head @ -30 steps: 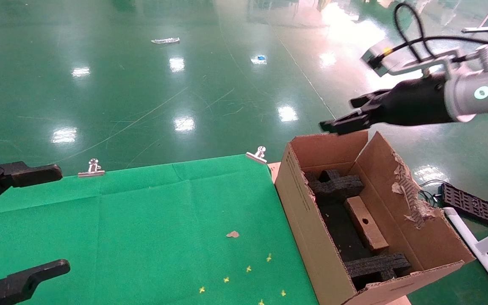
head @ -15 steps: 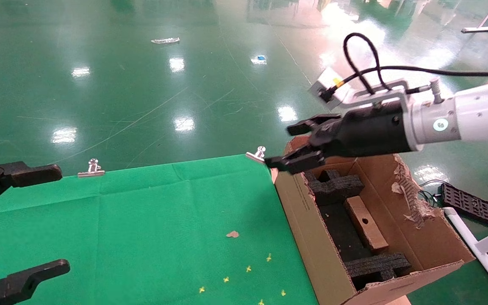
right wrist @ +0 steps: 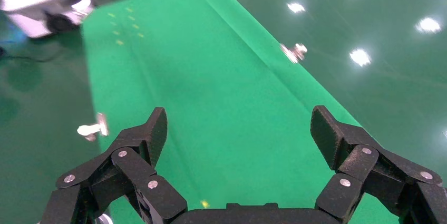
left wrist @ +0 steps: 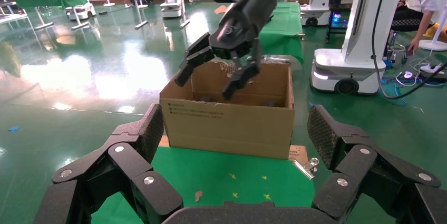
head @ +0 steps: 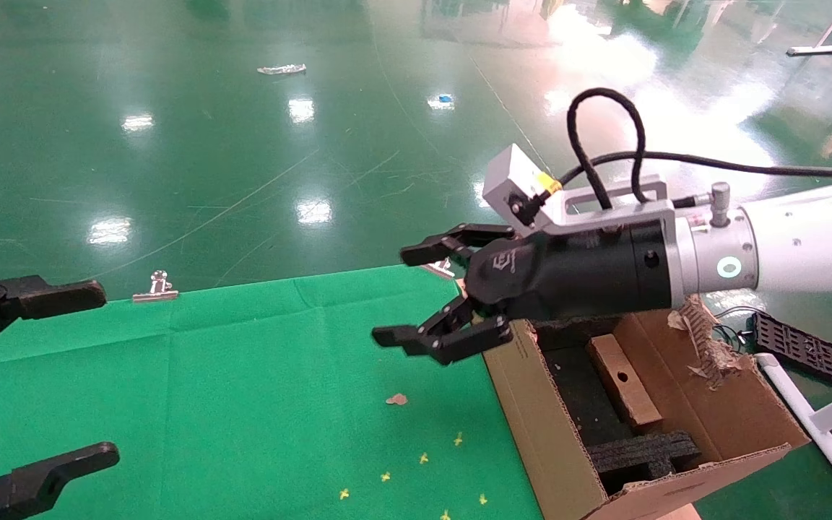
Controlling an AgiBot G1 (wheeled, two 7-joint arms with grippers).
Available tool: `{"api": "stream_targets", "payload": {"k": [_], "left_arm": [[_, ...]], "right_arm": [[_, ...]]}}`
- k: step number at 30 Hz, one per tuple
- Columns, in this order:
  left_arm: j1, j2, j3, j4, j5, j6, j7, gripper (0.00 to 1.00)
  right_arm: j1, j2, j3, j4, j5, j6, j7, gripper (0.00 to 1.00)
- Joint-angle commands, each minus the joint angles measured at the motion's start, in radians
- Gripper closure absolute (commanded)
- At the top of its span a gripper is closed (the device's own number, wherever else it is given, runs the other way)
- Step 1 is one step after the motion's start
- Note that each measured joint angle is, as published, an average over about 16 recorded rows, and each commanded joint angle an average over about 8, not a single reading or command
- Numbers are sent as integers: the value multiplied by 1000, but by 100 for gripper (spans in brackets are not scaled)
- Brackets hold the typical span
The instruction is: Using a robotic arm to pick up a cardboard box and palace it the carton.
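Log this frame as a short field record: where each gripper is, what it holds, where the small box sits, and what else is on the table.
right gripper: open, empty, above the green cloth beside the carton's near-left wall
left gripper: open, empty, at the table's left edge
cardboard box: lying inside the carton, between black foam inserts
table extras: cardboard scrap, yellow marks, metal clips
task state: box already in carton

Corrugated cardboard carton (head: 531, 404) (torn, matt)
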Motion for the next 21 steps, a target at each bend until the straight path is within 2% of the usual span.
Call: {"api": "stream_targets", "payload": {"k": [1,15,21], "left_arm": [[0,0,0,0,0,0,0,0],[0,0,1,0,0,0,0,0],[0,0,1,0,-1,0,0,0]], "right_arm": [[-38,-7,42,6,26,-16,-31,0],[-305,-55,334,49,211,-126,-249,0],[-395,-71,431,63,271,-162,-317,0]]}}
